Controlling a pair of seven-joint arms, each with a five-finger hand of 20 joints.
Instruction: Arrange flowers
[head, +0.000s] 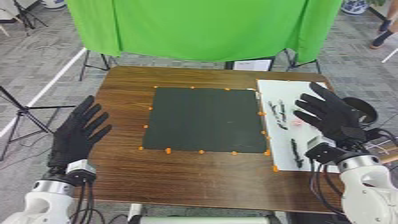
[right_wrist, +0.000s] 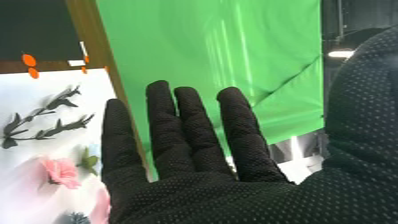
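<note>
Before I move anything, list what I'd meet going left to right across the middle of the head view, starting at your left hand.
Left hand → dark square mat → leafy sprigs on the white sheet → right hand → round black container.

Green cloth (head: 204, 30) hangs beyond the far edge of the table (head: 195, 180); past its left edge, a tripod (head: 26, 108) stands on grey carpet (head: 44, 60).

Mat (head: 209, 120) on table (head: 187, 175); sheet (head: 282, 89) right of mat; sprigs (right_wrist: 60, 103), flower (right_wrist: 62, 172) on sheet; curtain (head: 191, 30) behind table.
</note>
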